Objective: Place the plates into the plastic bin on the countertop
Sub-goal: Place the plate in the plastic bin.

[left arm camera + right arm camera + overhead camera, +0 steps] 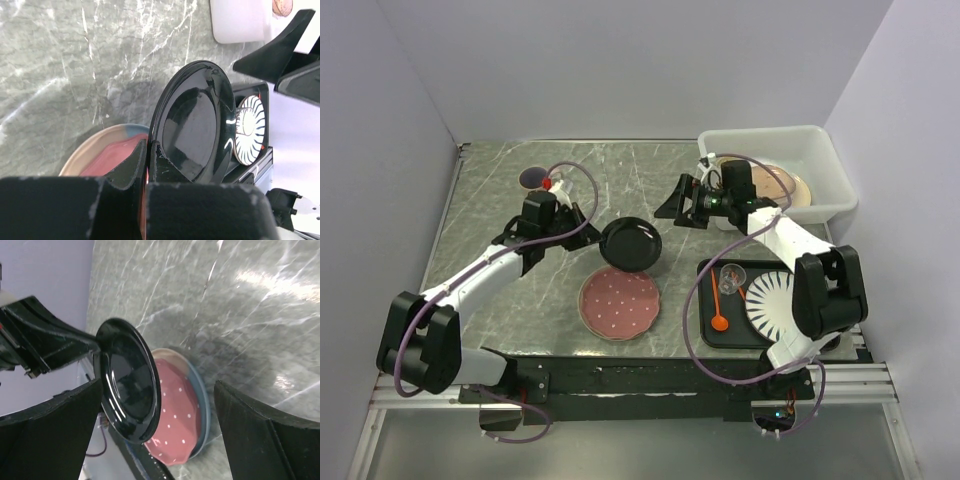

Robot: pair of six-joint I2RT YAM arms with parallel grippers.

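Note:
My left gripper (588, 232) is shut on the rim of a glossy black plate (630, 243), which hangs tilted above the countertop (490, 200). From the left wrist, the rim is pinched between the jaws (148, 147) and the black plate (197, 120) stretches away. Just below it a pink dotted plate (619, 303) lies flat on the marble. The plastic bin (825, 160) stands at the far right with plates (778, 183) inside. My right gripper (682, 205) hovers open left of the bin, facing the black plate (127, 390) and the pink plate (180, 415).
A black tray (712, 330) at the near right carries a white plate with black stripes (770, 303), an orange spoon (719, 305) and a clear glass (732, 276). A cup with a dark inside stands at the far left.

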